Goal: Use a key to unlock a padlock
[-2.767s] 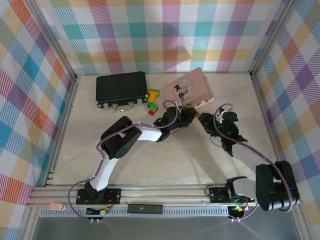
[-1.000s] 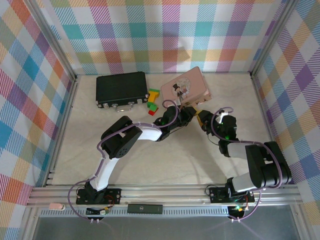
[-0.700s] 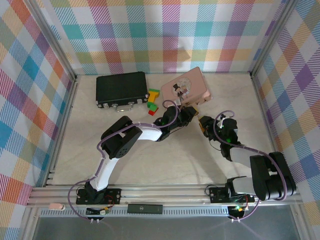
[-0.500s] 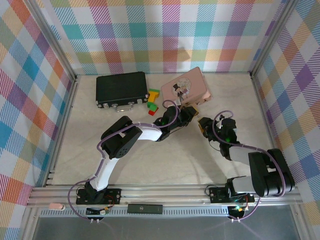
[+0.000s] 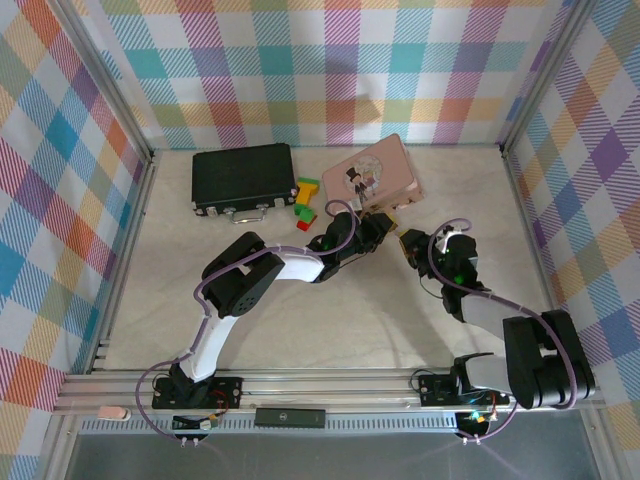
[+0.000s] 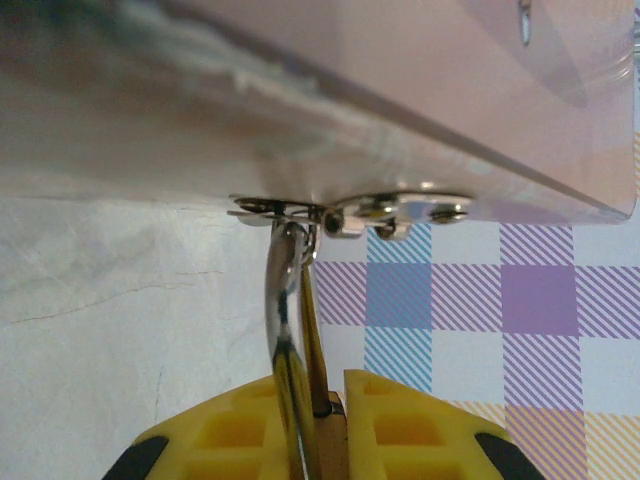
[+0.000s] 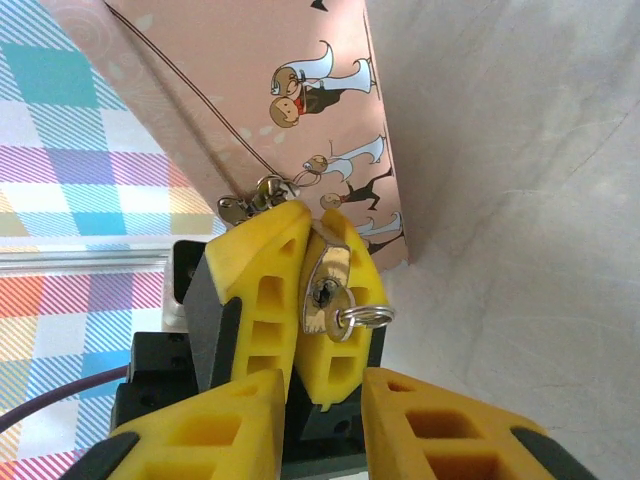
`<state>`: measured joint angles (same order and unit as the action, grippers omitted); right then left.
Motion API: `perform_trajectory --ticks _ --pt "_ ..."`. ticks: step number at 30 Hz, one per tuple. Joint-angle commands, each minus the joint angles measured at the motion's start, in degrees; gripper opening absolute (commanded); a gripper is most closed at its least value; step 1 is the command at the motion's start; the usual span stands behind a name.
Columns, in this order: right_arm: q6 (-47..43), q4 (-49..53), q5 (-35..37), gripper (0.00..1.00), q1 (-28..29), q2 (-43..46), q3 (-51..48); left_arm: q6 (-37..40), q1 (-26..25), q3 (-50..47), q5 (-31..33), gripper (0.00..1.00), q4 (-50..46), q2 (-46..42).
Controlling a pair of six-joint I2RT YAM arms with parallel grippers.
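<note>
Pale counter (image 5: 360,320) lies open nearside. Black hard case (image 5: 243,177), coloured toy blocks (image 5: 306,200), pink tin box (image 5: 375,175) and left end effector (image 5: 384,220) block the rear.

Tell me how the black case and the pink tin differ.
The black case is plain and wider; the pink tin has cartoon figures on its lid. The case lies nearly square to the back wall; the tin is turned. A padlock hangs on the tin's latch, held by the left gripper; no gripper is at the case. Both are shut, rectangular boxes.
</note>
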<state>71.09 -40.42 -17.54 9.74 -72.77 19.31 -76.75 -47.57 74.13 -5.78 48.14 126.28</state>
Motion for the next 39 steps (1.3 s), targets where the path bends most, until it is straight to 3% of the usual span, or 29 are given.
perform_trajectory --ticks 1,8,20,32,39 --pt "-0.89 -0.79 -0.74 0.26 -0.25 -2.46 1.66 -1.15 -0.67 -0.12 -0.99 0.00 3.71 -1.95" --pt "0.95 -8.13 -2.83 0.22 -0.25 -7.82 2.75 -1.08 -0.60 -0.85 -0.73 0.00 4.15 -2.38" --pt "-1.39 -2.38 0.25 0.23 -0.27 -1.38 1.98 -1.26 -0.59 -0.70 -0.81 0.00 4.16 -1.96" --pt "0.54 -7.99 -1.56 0.22 -0.09 -7.54 3.79 -1.12 -0.70 -0.59 -0.97 0.00 4.24 -2.37" --pt "0.43 -8.27 -1.09 0.16 -0.09 -7.77 4.90 -1.33 -0.83 -0.79 -1.06 0.00 4.41 -2.22"
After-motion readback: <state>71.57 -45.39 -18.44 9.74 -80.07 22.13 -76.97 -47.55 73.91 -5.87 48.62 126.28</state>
